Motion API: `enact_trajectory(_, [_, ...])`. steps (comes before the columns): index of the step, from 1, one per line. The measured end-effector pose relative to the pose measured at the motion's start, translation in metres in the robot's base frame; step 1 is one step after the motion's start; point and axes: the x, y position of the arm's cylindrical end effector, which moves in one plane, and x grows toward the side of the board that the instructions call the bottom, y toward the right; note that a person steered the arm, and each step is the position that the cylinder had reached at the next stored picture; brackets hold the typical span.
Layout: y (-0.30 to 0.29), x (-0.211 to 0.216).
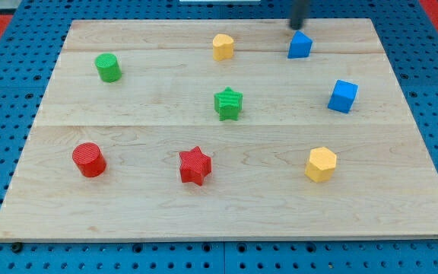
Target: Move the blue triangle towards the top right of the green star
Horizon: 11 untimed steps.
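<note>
The blue triangle [299, 45] sits near the view's top, right of centre. The green star [228, 103] lies at the board's middle, below and to the left of the triangle. My tip [297, 26] is just above the blue triangle at the view's top edge, touching or almost touching its upper side; the rod is blurred.
A yellow block [223, 46] stands left of the triangle. A blue cube [343, 96] is at the right, a yellow hexagon [321, 164] lower right, a red star [195, 165] bottom centre, a red cylinder [89, 159] lower left, a green cylinder [108, 67] upper left.
</note>
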Motion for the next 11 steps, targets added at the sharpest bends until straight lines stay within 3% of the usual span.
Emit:
enact_trajectory(1, [-0.081,0.042])
enact_trajectory(2, [-0.067,0.102])
enact_trajectory(3, [-0.066,0.102])
enact_trajectory(7, [0.092,0.114])
enact_trajectory(8, [0.092,0.116])
enact_trajectory(10, [0.062,0.046])
enact_trajectory(11, [0.024,0.077])
